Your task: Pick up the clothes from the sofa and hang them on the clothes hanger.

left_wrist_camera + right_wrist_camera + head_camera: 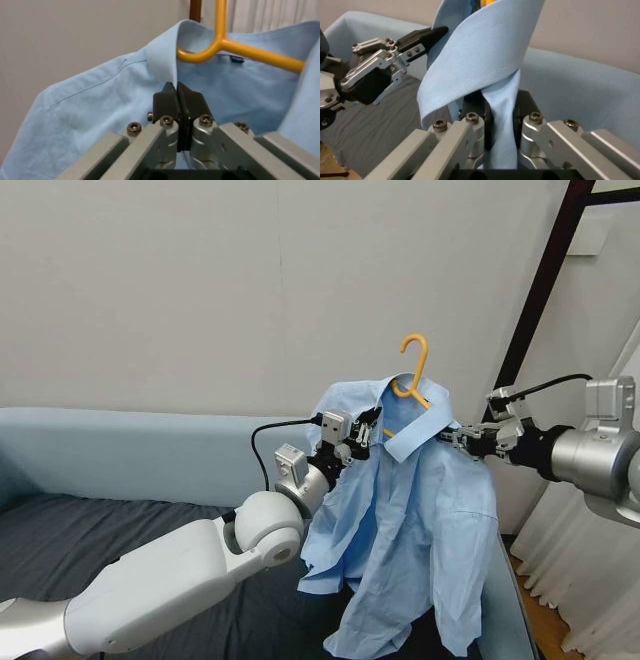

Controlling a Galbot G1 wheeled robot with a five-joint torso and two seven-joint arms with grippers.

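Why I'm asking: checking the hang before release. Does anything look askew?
Yes: the light blue fabric shirt hangs lopsided on the yellow plastic hanger, hem uneven and one side bunched, held between the left gripper and right gripper.

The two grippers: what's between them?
In the head view, the blue shirt on the yellow hanger hangs between the left gripper and right gripper.

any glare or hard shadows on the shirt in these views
Head view: soft even light, shirt only gently fold-shaded. Left wrist view: faint sheen on hanger near left gripper clamping the shirt. Right wrist view: shirt fold darkens the gap at right gripper.
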